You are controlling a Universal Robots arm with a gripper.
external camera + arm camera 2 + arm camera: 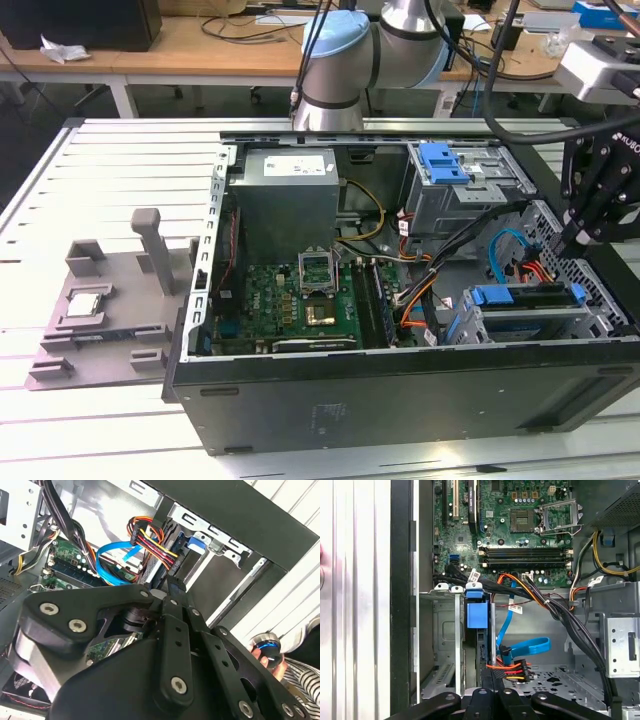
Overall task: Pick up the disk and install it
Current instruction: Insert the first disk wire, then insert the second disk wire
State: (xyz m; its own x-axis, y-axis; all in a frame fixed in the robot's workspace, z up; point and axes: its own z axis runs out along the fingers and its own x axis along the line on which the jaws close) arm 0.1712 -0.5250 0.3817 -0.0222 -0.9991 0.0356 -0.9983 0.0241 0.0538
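Observation:
The disk stands on edge in the lower drive bay at the front right corner of the open computer case. In the first wrist view the disk is seen edge-on, with its blue bracket tab at the far end. My gripper hangs just above the disk's near end, where the red-and-orange power plug and the blue data cable sit. The black fingers are drawn together with nothing between them. I cannot tell whether they touch the disk. In the second wrist view the gripper points down beside the cables.
A motherboard, a power supply and an upper grey cage with a blue latch are inside the case. Cable bundles cross the middle. A grey fixture holds a square chip on the exterior view's left. A person's hand holds a round knob.

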